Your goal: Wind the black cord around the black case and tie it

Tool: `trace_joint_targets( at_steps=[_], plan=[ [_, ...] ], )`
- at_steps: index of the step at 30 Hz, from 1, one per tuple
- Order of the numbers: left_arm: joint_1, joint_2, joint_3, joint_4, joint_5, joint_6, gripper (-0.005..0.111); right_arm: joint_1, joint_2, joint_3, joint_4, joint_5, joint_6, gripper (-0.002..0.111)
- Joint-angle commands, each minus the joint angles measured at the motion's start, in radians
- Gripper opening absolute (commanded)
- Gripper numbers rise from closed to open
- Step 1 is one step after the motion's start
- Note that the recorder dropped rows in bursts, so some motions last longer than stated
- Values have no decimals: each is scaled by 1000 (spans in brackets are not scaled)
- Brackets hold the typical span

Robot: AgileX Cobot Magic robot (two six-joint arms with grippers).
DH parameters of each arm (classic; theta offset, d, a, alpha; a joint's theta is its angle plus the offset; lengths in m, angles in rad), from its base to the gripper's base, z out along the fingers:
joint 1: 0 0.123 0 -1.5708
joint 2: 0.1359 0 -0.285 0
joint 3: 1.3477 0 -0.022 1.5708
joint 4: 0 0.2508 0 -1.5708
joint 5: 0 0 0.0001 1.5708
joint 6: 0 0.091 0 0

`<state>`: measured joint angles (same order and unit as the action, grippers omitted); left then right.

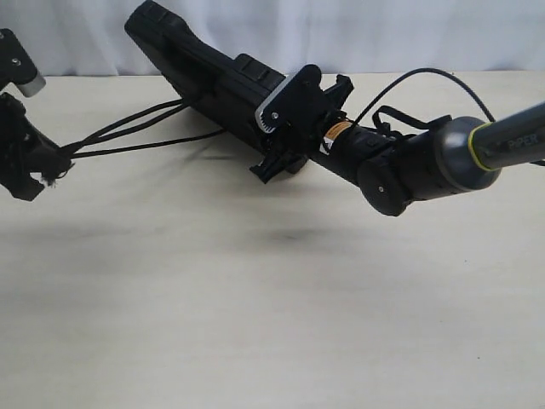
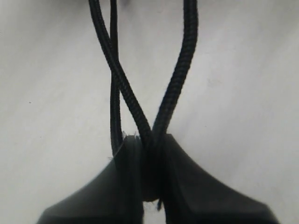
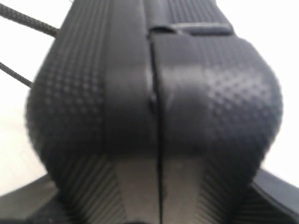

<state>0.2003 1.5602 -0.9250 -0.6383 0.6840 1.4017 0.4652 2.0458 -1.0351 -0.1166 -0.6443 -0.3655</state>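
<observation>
Exterior view: black case (image 1: 204, 77) held off the pale table (image 1: 272, 307), tilted, high end toward 11 o'clock, low end near centre. Right gripper (image 1: 274, 136), its arm entering from 3 o'clock, straddles the low end with its jaws opening around the case's two faces; one finger shows under the lower edge. The right wrist view is filled by a textured corner of the case (image 3: 154, 107) with a seam along its middle, too close and blurred for more. Black cord (image 1: 136, 128): several strands run taut from the case's middle out toward 9 o'clock, clear of the table, converging at the left gripper (image 1: 43, 166) by the frame edge. A frayed bit of cord hangs just under that grip. Left wrist view: fingers (image 2: 107, 191) pressed together, pinching the cord (image 2: 126, 91); two thick strands cross just beyond the tips, and a thinner one runs beside them. Two strands also pass beside the case in the right wrist view (image 3: 28, 21). White curtain (image 1: 358, 34) behind.
</observation>
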Motion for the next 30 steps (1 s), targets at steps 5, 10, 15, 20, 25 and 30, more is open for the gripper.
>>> trace_joint_targets(
  at_steps=[5,10,15,20,25,30],
  plan=[
    [8,-32,1,-128,-54,141,0,-12,4,14,34,49,22,4],
    [8,-122,1,-155,-93,204,0,-12,4,14,34,49,22,4],
    [8,-191,1,-155,-97,228,0,-12,4,14,34,49,22,4],
    [8,-223,1,-155,-93,234,0,-12,4,14,34,49,22,4],
    [8,-234,1,-155,-90,235,0,-12,4,14,34,49,22,4],
    [8,-218,20,-159,-121,262,0,-12,4,14,34,49,22,4]
  ],
)
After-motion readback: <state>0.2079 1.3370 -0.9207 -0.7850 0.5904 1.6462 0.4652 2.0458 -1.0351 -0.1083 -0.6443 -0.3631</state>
